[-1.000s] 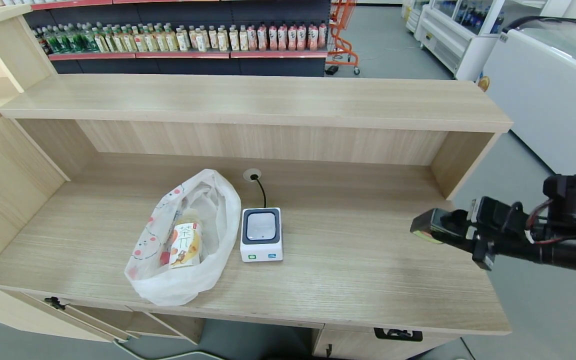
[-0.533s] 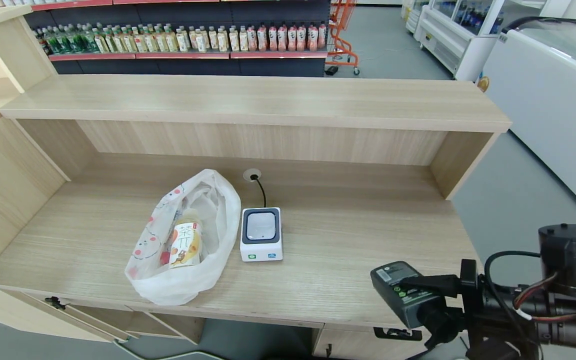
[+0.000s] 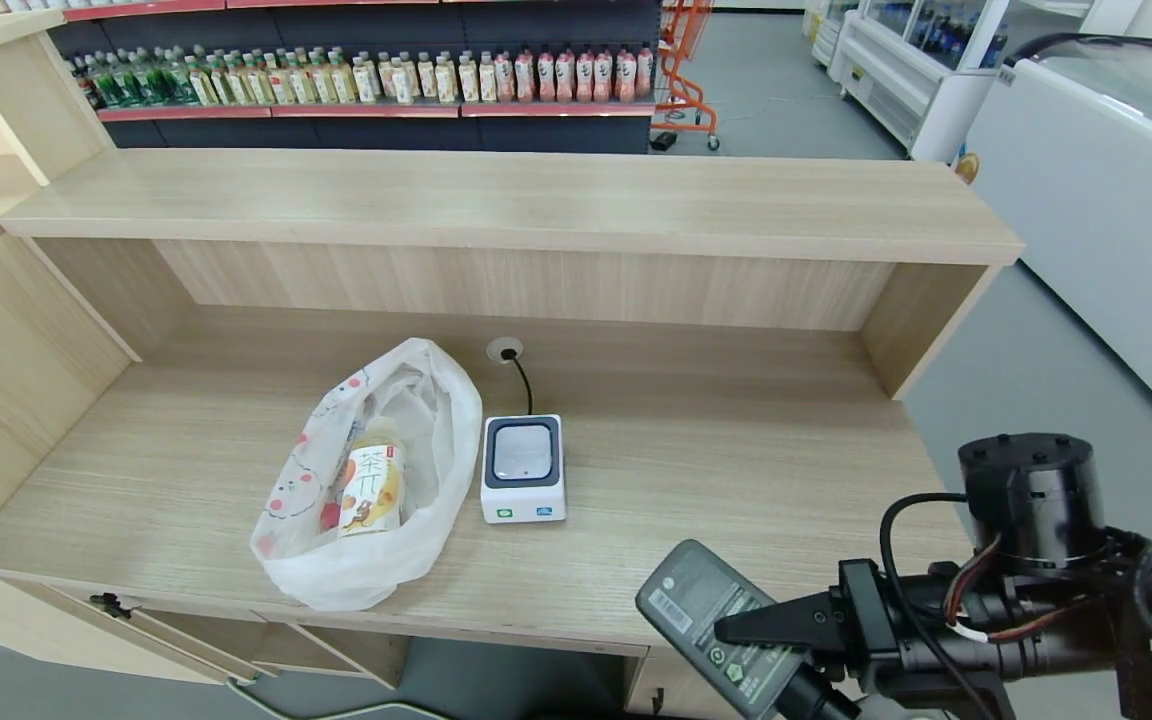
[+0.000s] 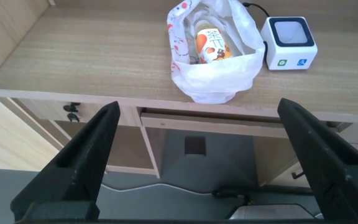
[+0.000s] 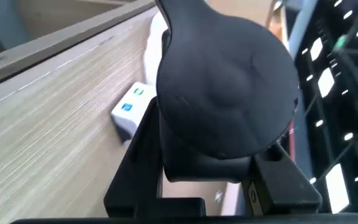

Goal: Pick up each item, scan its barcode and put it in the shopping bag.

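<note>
The dark flat item (image 3: 706, 620), barcode label facing up, was clamped in the right gripper (image 3: 751, 640) over the near right edge of the counter (image 3: 736, 450). Farther left, the white scanner (image 3: 523, 468) stood between the item and the shopping bag (image 3: 286, 500), just beside the bag, which held 1 bottle (image 3: 371, 490) lying down. The right arm lay roughly level, pointing left. The left gripper (image 4: 199, 112) was held well above counter height, nearer than the counter's edge, its 2 fingers spread wide.
</note>
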Robot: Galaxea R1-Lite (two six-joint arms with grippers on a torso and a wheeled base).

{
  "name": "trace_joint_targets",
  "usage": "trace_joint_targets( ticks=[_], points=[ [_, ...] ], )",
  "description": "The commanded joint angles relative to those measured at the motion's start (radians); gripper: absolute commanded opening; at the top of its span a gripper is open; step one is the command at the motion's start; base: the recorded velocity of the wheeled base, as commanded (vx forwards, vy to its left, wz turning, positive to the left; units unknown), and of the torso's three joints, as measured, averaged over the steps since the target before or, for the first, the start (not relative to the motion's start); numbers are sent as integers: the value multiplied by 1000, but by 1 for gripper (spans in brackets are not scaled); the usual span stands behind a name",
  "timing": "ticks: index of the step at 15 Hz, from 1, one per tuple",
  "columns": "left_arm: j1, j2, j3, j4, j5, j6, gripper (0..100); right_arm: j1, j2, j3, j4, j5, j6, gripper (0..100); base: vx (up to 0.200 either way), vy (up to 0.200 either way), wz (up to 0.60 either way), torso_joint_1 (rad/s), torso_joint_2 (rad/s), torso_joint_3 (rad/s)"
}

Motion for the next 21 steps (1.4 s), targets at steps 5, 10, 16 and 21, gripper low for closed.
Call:
trace_joint_targets(
  ticks=[5,10,16,21],
  points=[
    [0,0,0,0,0,0,100,44,47,-20,0,178,-191,0,0,0,0,0,0,0],
    [0,0,0,0,0,0,100,61,53,-26,-3,227,-289,0,0,0,0,0,0,0],
    [0,0,0,0,0,-1,100,66,100,-55,-1,290,-305,0,0,0,0,0,0,0],
    [0,0,0,0,0,-1,100,67,203,-153,3,350,-299,0,0,0,0,0,0,0]
  ],
)
